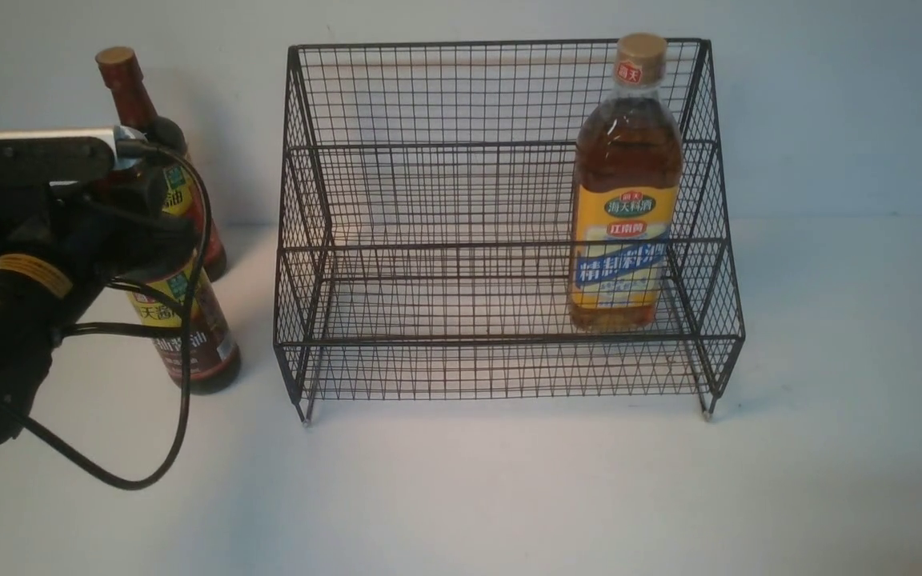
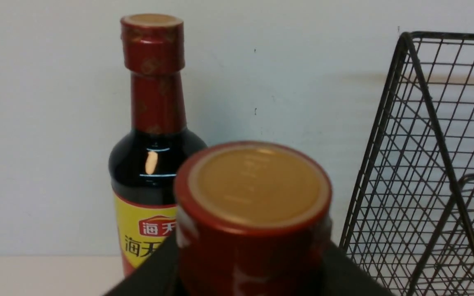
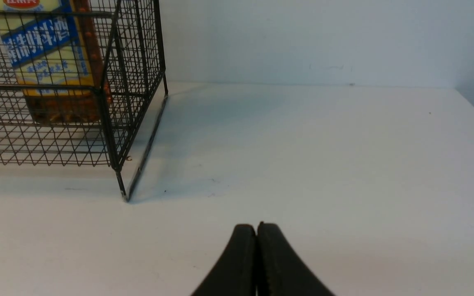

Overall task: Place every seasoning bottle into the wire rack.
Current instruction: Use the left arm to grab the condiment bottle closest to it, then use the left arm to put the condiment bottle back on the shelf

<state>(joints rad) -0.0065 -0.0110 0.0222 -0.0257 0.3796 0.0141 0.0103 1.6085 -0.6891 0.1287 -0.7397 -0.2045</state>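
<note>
Left gripper (image 2: 250, 267) clamps the neck of the near soy-sauce bottle (image 1: 189, 336) at frame left. Right gripper (image 3: 256, 246) is closed and empty above the table (image 3: 344, 164). Wire rack (image 1: 461, 240) fills the centre, with the amber bottle (image 1: 625, 200) upright on its lower tier, right side. Far soy-sauce bottle (image 1: 129, 88) stands upper left, outside the rack.
</note>
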